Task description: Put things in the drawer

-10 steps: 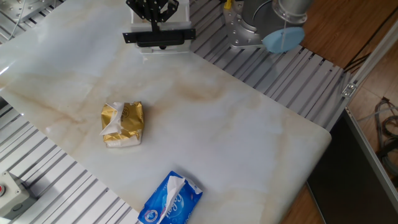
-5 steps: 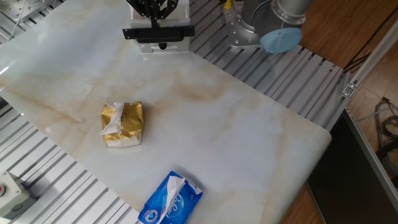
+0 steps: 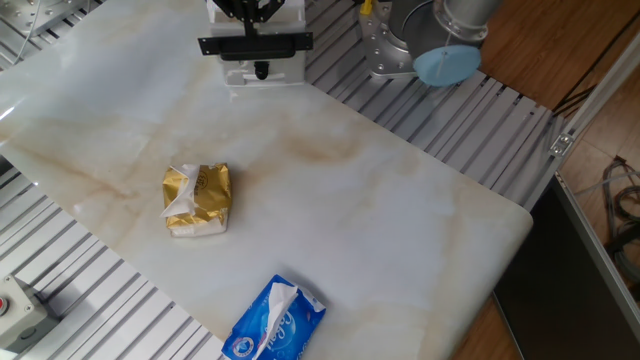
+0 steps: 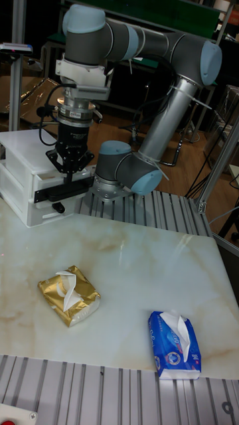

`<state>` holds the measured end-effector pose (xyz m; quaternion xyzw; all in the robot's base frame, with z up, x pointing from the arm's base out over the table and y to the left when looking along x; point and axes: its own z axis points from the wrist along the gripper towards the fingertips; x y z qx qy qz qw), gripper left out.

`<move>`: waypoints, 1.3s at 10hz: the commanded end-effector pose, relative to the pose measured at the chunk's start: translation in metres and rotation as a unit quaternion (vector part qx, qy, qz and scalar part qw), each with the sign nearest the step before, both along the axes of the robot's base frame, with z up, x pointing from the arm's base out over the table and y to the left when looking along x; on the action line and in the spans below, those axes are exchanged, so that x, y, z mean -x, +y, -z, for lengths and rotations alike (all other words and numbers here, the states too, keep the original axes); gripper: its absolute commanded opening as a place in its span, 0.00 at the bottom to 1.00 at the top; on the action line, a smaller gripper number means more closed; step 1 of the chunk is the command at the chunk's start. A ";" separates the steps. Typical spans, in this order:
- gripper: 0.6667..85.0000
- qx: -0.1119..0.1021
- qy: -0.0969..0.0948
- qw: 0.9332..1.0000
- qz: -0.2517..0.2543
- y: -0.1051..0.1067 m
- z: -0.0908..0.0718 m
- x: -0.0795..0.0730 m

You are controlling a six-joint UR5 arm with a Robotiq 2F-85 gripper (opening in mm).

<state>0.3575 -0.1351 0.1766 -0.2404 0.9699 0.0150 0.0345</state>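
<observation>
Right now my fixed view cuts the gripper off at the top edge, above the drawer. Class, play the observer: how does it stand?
Observer: In the tall view the gripper points straight down over the drawer, whose black-trimmed front stands pulled out from the white unit.
Operator: Is the wooden cube between its fingers?
Observer: No wooden cube shows in either view. The fingertips stand close together, and I cannot tell whether they pinch anything.
Operator: My view crops the blue tissue pack. Does it hang off the table?
Observer: Slightly. The blue tissue pack lies on the marble table, jutting a little over its front edge.
</observation>
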 end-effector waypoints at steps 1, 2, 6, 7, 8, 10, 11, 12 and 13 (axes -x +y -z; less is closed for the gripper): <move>0.00 -0.008 -0.002 1.000 0.001 -0.001 0.000 0.006; 0.00 -0.009 -0.001 1.000 0.001 -0.002 0.001 0.008; 0.00 -0.012 0.002 1.000 0.004 -0.006 0.001 0.015; 0.00 -0.011 0.006 1.000 0.006 -0.007 -0.001 0.018; 0.00 -0.011 0.009 1.000 0.006 -0.007 -0.002 0.020; 0.00 -0.010 0.009 1.000 0.008 -0.009 -0.002 0.022; 0.00 -0.010 0.010 1.000 0.009 -0.011 -0.001 0.025; 0.00 -0.012 0.010 1.000 0.009 -0.012 0.000 0.027; 0.00 -0.013 0.010 1.000 0.010 -0.012 -0.001 0.028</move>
